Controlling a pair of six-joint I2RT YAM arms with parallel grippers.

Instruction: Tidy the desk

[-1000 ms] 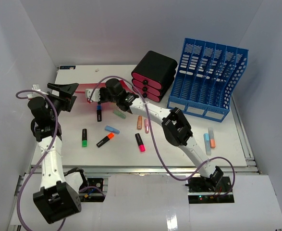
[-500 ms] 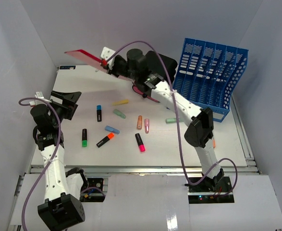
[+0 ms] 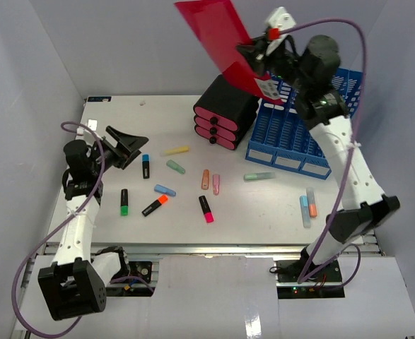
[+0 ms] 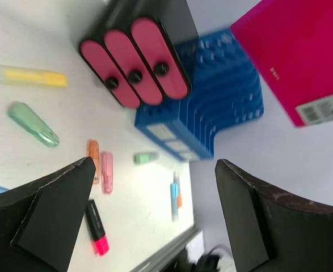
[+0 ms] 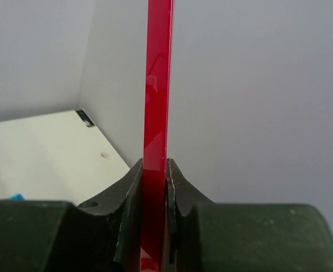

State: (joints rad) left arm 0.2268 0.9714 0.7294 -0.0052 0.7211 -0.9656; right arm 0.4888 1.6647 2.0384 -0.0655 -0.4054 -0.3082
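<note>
The white desk (image 3: pixel 264 212) holds several scattered highlighters. My right gripper (image 3: pixel 255 56) is shut on a thin red folder (image 3: pixel 218 35) and holds it high in the air above the blue file rack (image 3: pixel 306 116); the right wrist view shows the folder (image 5: pixel 156 102) edge-on between my jaws. The folder also shows in the left wrist view (image 4: pixel 296 51). My left gripper (image 3: pixel 129 150) is open and empty above the desk's left side, next to a black-and-blue highlighter (image 3: pixel 145 166).
A black organiser with three pink drawers (image 3: pixel 225 113) stands left of the rack. Highlighters lie about: yellow (image 3: pixel 175 150), green-capped black (image 3: pixel 124 202), orange-capped black (image 3: pixel 154 205), pink-capped black (image 3: pixel 206 209), pale green (image 3: pixel 260 176), blue and orange (image 3: pixel 307 205). Grey walls enclose the desk.
My right arm lifted the red folder off the desk's back left, swung it up and right to above the file rack. My left gripper shifted slightly right and lower.
</note>
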